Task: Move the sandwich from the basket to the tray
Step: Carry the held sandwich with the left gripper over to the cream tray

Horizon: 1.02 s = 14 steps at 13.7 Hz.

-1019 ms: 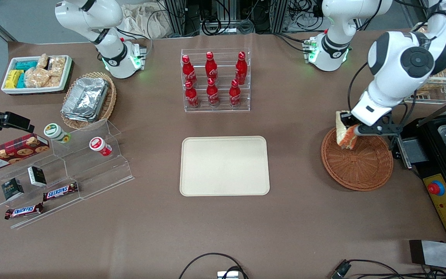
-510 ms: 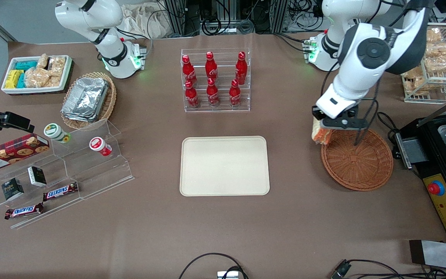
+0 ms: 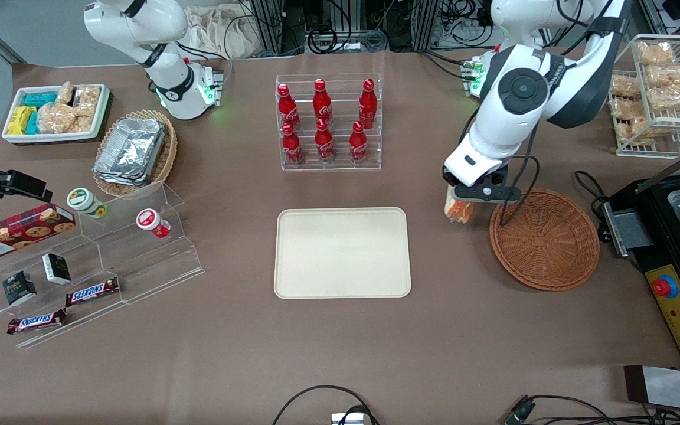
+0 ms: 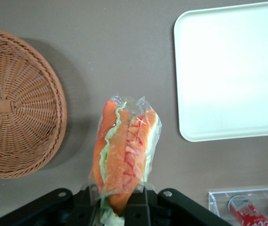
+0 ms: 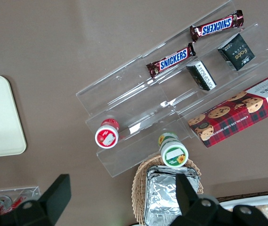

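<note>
A: Sandwich (image 4: 124, 155) hangs in the gripper (image 3: 474, 193), fingers clamped on its wrapped end, above bare table between basket (image 3: 544, 239) and tray (image 3: 342, 252).

B: How will it handle?

A: Light and soft, I'd judge; the film looks slippery, so a hard squeeze would crush the bread. Holding by the bread end, filling edge down, seems sound.

B: Obstacles?

A: Bottle rack (image 3: 328, 123) stands near the tray, farther from the camera; the straight path looks free.

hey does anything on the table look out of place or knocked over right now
Nothing stands out. The sandwich hangs intact in the pincer, above bare table between the basket and the tray.
</note>
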Tool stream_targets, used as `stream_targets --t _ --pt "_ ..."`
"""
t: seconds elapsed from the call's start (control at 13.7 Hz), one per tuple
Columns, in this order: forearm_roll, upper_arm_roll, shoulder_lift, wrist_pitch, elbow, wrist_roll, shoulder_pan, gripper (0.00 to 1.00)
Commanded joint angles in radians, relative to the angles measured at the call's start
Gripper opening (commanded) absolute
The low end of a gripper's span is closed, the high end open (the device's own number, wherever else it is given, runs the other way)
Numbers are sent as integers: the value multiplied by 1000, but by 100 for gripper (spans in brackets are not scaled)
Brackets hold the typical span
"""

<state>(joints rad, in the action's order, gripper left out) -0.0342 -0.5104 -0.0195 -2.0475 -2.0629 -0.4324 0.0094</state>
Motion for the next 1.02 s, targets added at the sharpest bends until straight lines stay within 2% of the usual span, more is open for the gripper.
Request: stream_targets --t 0.0,0.22,0.66,0.95 --pt "-67 -57 -92 12 87 -112 4 11" --pt "-130 -111 -172 9 156 -205 0 11" --pt "-239 -114 -345 7 291 -319 -98 11" --pt "-312 -114 -428 -60 319 -393 -124 11"
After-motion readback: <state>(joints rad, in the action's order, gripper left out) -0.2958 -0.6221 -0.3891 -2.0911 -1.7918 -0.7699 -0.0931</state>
